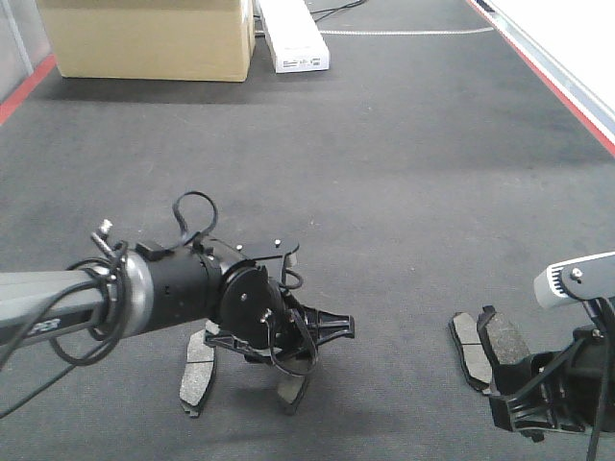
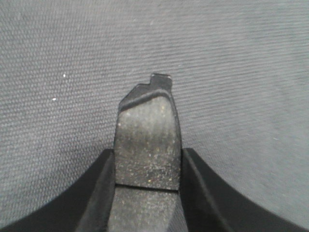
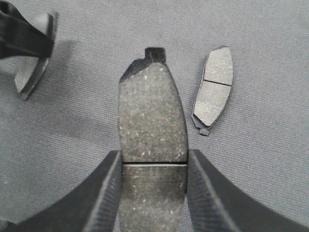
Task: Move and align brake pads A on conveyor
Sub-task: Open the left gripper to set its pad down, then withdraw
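Note:
The conveyor [image 1: 384, 192] is a dark felt-like belt that fills all views. My left gripper [image 1: 279, 360] is low over its near left part, shut on a brake pad [image 1: 293, 389]. The left wrist view shows that pad [image 2: 147, 140] clamped between the jaws of the left gripper [image 2: 147, 159]. Another pad [image 1: 199, 370] lies just to its left. My right gripper [image 1: 524, 379] at the near right is shut on a pad [image 1: 504, 341]. In its wrist view the right gripper [image 3: 153, 159] grips this pad [image 3: 152, 121] at the groove. Beside it lies a loose pad [image 3: 214, 89], also visible from the front [image 1: 468, 346].
A cardboard box [image 1: 149, 38] and a long white box [image 1: 293, 34] stand at the far end of the belt. Red strips run along the left edge [image 1: 24, 91] and right edge [image 1: 557, 86]. A pale surface lies beyond the right edge.

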Tool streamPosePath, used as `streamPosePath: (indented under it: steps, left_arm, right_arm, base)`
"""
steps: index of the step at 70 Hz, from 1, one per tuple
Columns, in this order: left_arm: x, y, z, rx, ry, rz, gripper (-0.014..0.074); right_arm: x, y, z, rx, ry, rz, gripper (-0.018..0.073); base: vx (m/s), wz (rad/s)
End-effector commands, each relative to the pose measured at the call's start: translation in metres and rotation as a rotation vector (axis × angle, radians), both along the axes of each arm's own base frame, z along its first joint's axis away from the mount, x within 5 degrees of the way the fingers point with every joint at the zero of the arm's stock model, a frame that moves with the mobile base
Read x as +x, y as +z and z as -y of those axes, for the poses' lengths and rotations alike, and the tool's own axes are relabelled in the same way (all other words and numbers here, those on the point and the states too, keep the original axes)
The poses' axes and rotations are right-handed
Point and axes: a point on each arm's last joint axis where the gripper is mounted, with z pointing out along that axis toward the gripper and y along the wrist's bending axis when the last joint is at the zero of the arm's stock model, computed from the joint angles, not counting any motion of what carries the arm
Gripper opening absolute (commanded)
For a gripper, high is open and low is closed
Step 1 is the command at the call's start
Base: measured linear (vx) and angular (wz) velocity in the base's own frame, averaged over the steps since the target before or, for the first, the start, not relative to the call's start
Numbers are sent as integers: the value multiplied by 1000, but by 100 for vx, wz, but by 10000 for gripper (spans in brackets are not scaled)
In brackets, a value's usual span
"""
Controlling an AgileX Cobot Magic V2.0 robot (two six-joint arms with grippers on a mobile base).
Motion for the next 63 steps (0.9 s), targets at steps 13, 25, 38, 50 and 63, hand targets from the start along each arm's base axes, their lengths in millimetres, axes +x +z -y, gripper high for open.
streamPosePath:
  steps: [13,25,38,50,63]
  left_arm:
    - [8,21,7,-80,7,99,372]
    - [11,23,9,-102,2,142,469]
    - [14,33,7,-74,-53,229,527]
    - [8,59,-3,-5,-120,310,510]
    - [-6,101,-14,25,-162,414,373]
  right_arm:
    - [5,15,-1,25,4,104,90]
    - [5,15,-1,25,4,104,90]
    - [5,15,-1,25,4,104,90]
    - [5,15,-1,25,4,104,90]
    - [5,15,-1,25,4,104,90]
  base:
    - [0,0]
    - [0,0]
    - [0,0]
    - [0,0]
    - [0,0]
